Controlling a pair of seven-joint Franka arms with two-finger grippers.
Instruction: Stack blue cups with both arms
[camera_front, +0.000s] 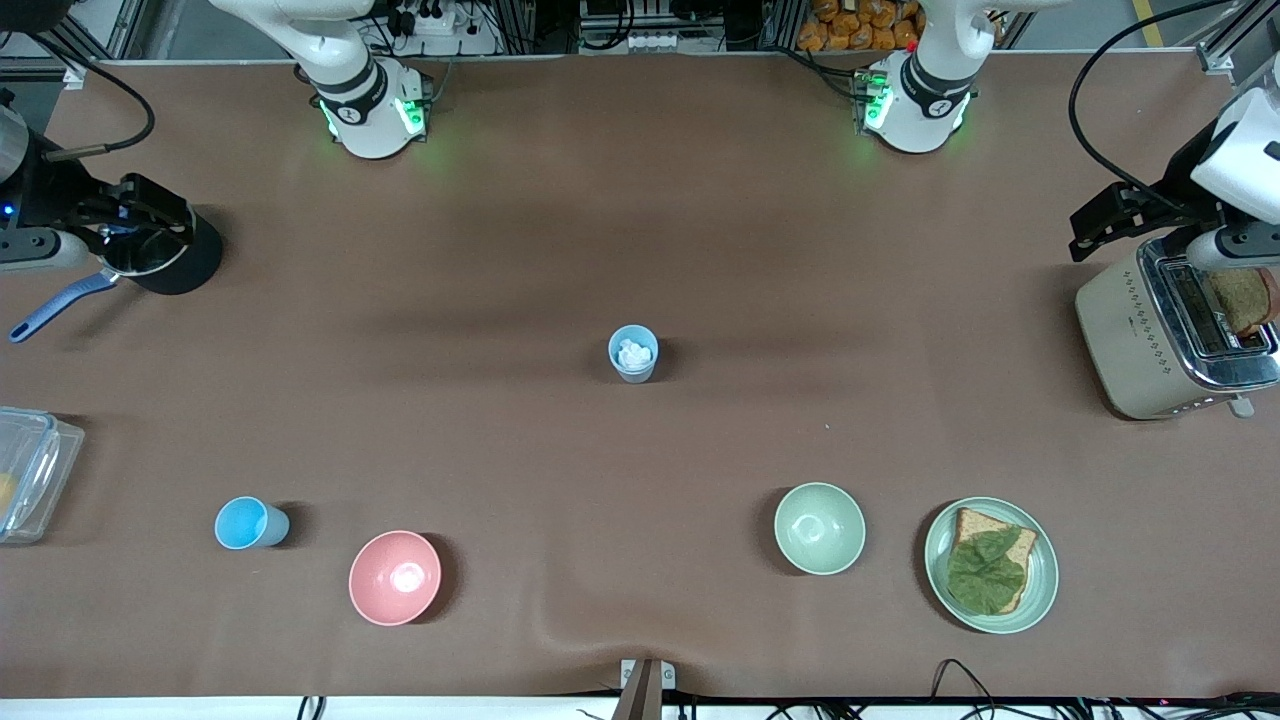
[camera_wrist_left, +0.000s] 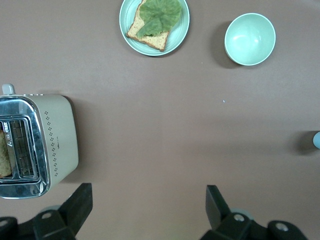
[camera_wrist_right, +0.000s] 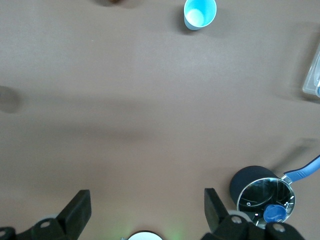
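Observation:
One light-blue cup (camera_front: 633, 352) stands upright at the table's middle with something white and crumpled inside; its edge shows in the left wrist view (camera_wrist_left: 316, 140). A second, empty blue cup (camera_front: 250, 523) stands near the front camera toward the right arm's end and shows in the right wrist view (camera_wrist_right: 200, 13). My left gripper (camera_front: 1100, 225) (camera_wrist_left: 149, 202) is open and empty, high up beside the toaster. My right gripper (camera_front: 140, 205) (camera_wrist_right: 147, 205) is open and empty, high over the black pot. Both are far from the cups.
A pink bowl (camera_front: 394, 577) sits beside the empty cup. A pale green bowl (camera_front: 819, 528) and a plate (camera_front: 940, 590) with bread and lettuce sit near the front camera. A toaster (camera_front: 1120, 340), a pot (camera_front: 165, 255) and a clear container (camera_front: 25, 470) stand at the table's ends.

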